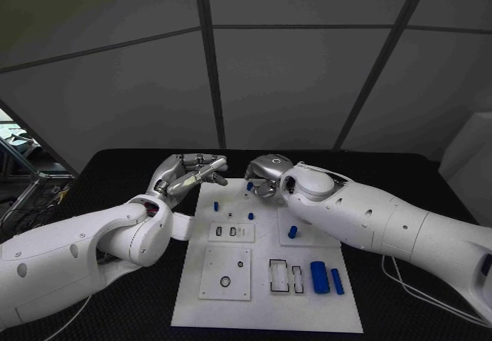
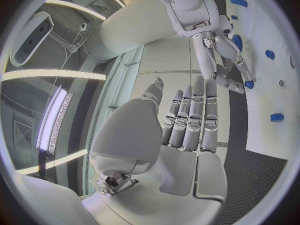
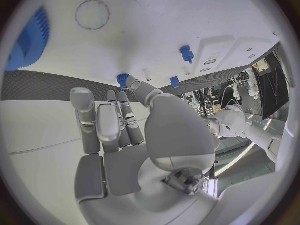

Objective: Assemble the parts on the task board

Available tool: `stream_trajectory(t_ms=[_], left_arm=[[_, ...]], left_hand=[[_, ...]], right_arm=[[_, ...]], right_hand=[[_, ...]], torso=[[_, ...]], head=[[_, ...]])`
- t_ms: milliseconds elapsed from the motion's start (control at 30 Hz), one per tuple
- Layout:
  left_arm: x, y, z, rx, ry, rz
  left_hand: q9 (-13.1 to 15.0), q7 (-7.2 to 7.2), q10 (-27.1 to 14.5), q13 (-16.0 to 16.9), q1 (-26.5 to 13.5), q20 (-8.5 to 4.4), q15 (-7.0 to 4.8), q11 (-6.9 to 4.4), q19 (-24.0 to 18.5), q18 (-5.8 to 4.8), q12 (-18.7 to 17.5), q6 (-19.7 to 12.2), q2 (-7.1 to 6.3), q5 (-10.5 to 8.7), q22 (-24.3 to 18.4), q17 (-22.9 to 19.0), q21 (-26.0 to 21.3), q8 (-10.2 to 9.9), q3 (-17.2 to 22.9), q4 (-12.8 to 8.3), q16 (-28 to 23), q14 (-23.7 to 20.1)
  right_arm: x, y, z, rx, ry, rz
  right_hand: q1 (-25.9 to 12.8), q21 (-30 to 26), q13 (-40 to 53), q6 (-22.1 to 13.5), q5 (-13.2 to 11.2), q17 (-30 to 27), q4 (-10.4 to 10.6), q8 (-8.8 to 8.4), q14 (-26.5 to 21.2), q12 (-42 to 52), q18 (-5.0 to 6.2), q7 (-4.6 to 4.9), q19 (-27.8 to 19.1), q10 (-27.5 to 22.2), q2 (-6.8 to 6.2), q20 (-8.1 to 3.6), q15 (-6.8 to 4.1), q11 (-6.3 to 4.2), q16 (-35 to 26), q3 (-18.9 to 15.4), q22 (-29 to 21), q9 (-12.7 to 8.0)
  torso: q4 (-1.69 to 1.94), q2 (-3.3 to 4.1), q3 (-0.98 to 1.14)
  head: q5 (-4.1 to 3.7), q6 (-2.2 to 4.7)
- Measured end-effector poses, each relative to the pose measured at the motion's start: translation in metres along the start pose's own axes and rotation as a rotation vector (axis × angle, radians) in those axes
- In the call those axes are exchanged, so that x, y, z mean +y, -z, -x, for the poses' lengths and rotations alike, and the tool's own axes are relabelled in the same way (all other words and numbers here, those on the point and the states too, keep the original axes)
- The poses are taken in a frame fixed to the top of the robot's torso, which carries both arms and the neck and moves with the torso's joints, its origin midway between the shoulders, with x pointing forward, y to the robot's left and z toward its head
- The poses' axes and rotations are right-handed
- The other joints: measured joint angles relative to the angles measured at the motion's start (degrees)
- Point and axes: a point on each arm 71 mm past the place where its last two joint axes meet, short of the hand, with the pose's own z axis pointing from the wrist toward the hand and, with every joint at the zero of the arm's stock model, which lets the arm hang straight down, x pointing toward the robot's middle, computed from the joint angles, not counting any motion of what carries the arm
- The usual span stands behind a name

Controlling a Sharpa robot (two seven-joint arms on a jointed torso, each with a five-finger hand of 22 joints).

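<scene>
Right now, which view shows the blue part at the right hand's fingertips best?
The right wrist view: the blue part sits at the right hand's fingertips. The left wrist view shows it small; the head view shows a sliver.

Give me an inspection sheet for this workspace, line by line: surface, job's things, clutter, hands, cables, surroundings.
Surface: black table, matte, carrying the white task board.
Job's things: small blue parts lie scattered on the board; two longer blue cylinders lie side by side near its right edge; white inset plates with cutouts lie at its middle.
Clutter: nothing seen.
Hands: left hand hovers at the board's far left corner, holding nothing, fingers extended; right hand sits at the board's far edge with a fingertip touching a blue part.
Cables: a thin cable on the table on the right.
Surroundings: grey panelled walls; equipment at the left edge.
</scene>
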Motion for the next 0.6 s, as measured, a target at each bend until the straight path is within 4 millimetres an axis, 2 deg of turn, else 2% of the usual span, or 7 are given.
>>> stream_trajectory(t_ms=[233,300,433,533,600], left_arm=[[0.000,0.001,0.003,-0.004,-0.003,0.002],[0.000,0.001,0.005,-0.007,-0.005,0.002],[0.000,0.001,0.007,-0.010,-0.007,0.004],[0.001,0.001,0.008,-0.011,-0.008,0.005],[0.001,0.001,0.008,-0.012,-0.008,0.005]], left_hand=[[0.00,0.21,0.00,0.00,0.00,0.00,0.00,0.00,0.00,0.00,0.00,-0.21,0.00,0.00,0.00,0.00,0.00,0.00,0.00,0.00,0.00,0.00],[0.00,0.21,0.00,0.00,0.00,0.00,0.00,0.00,0.00,0.00,0.00,-0.21,0.00,0.00,0.01,0.00,0.00,0.00,0.00,0.00,0.00,0.00],[0.00,0.21,0.00,0.00,0.00,0.00,0.00,0.00,0.00,0.00,0.00,-0.21,0.00,0.00,0.01,0.01,0.00,0.00,0.00,0.00,0.00,0.00],[0.01,0.21,0.00,0.00,0.00,0.00,0.00,0.00,0.00,0.00,0.00,-0.21,0.00,0.00,0.01,0.00,0.00,0.00,0.00,0.00,0.00,0.00],[0.01,0.21,0.00,0.00,0.00,0.00,0.00,0.00,0.00,0.00,0.00,-0.21,0.00,0.00,0.01,-0.04,0.00,0.00,0.00,0.00,0.00,0.00]], right_arm=[[-0.004,0.017,0.008,-0.033,-0.007,0.022],[-0.008,0.025,0.011,-0.048,-0.012,0.026],[-0.020,0.044,0.018,-0.072,-0.025,0.022],[-0.035,0.062,0.023,-0.086,-0.048,-0.003],[-0.045,0.072,0.027,-0.087,-0.069,-0.026]], right_hand=[[0.38,-0.57,0.16,-0.17,0.00,-1.06,0.26,0.00,0.00,1.18,0.00,-0.36,-0.26,-0.94,-0.38,0.11,0.00,0.16,-0.33,-1.00,-0.81,0.21],[0.38,-0.57,0.19,-0.04,0.00,-1.25,0.41,0.00,0.00,1.79,-0.01,-0.48,-0.26,-0.50,-0.38,0.11,-0.01,-0.26,-0.58,-1.16,-0.60,0.34],[0.38,0.16,0.42,1.04,0.00,-0.48,0.89,0.22,0.00,3.50,-0.01,0.19,1.08,2.17,-0.38,-0.26,-0.01,-0.78,-0.37,-1.95,0.79,0.61],[-1.16,1.79,1.22,1.76,0.00,1.93,2.16,0.36,0.28,6.16,-0.01,0.68,2.99,7.22,-1.28,-0.41,-0.58,-1.35,1.21,-2.65,3.48,0.75],[-3.10,3.91,3.56,2.39,1.48,5.42,3.63,0.36,0.20,10.77,-0.01,0.06,5.24,15.48,-2.57,-0.98,-1.95,-2.91,3.22,-4.02,7.07,0.87]], torso=[[-0.13,-0.01,0.08],[-0.16,-0.04,0.08],[-0.27,-0.14,0.12],[-0.38,-0.22,0.18],[-0.48,-0.29,0.21]], head=[[0.13,0.04],[0.13,0.05],[-0.06,0.30],[-0.12,0.40],[-0.15,0.51]])
